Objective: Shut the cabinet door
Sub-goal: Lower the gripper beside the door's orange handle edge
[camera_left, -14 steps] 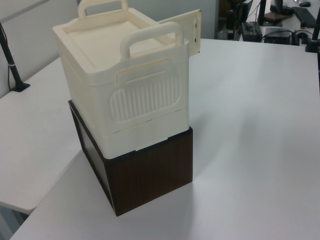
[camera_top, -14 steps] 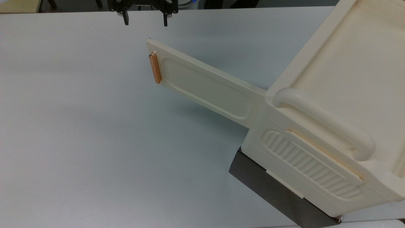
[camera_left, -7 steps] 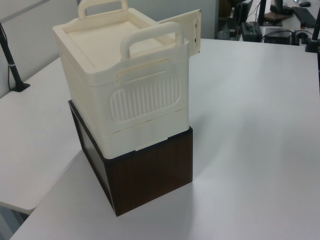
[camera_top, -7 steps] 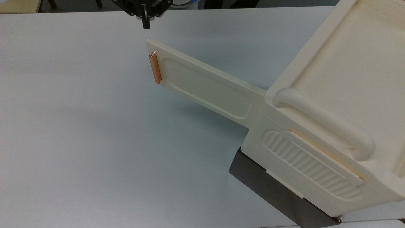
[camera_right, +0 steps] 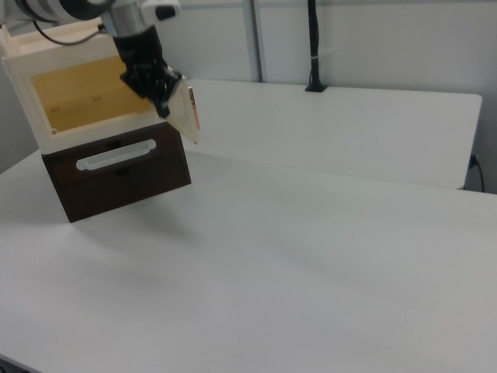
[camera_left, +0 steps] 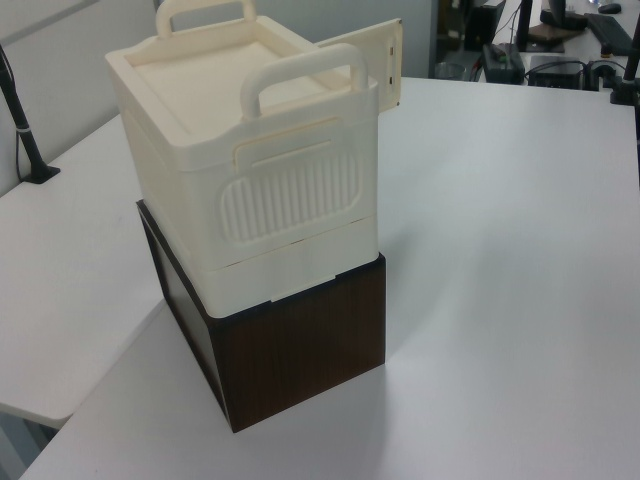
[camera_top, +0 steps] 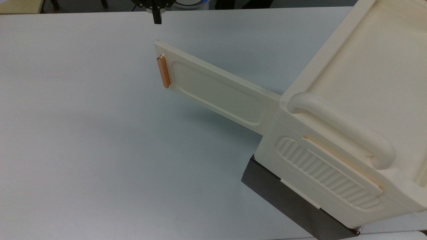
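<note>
Fingertips first: pinched together into one black point, gripping nothing, gripper (camera_top: 156, 18) moving near the top view's upper edge, just past the free end of the long flat cream plastic cabinet door (camera_top: 217, 91).

Swung wide open, that door. Long axis from the hinge at the corner of the big cream plastic cabinet (camera_top: 367, 83) out toward the top view's upper left, with the slim copper-orange bar handle (camera_top: 163, 71) at the far end.

Same story from the right view: gripper (camera_right: 165, 99) tucked right beside the door's end, on the right view's left of it, toward the cabinet's open front. Touching or not? Can't tell.

Looks like the wrong side for a shove, honestly. Probably needs to get round the free end onto the handle face, then push toward the top view's upper right to swing it home. Hasn't started closing yet.
</note>
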Robot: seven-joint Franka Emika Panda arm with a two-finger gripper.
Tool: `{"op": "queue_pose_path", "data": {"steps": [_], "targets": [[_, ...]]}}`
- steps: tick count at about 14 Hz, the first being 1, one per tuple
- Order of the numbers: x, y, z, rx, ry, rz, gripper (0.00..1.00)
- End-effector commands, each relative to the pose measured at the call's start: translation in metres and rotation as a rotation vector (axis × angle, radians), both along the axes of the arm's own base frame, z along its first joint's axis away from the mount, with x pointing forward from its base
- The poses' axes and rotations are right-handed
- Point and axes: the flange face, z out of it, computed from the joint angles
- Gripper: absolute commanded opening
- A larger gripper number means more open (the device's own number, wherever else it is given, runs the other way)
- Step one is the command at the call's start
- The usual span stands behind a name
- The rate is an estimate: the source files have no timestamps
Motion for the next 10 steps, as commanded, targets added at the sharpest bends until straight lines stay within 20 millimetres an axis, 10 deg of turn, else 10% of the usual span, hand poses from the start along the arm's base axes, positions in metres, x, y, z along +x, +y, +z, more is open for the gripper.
{"op": "queue_pose_path", "data": {"steps": [1, 10], "targets": [[0.012, 0.004, 0.03, 0.035, -0.217, -0.012, 0.0], [0.058, 0.003, 0.035, 0.143, -0.549, -0.147, 0.0]]}}
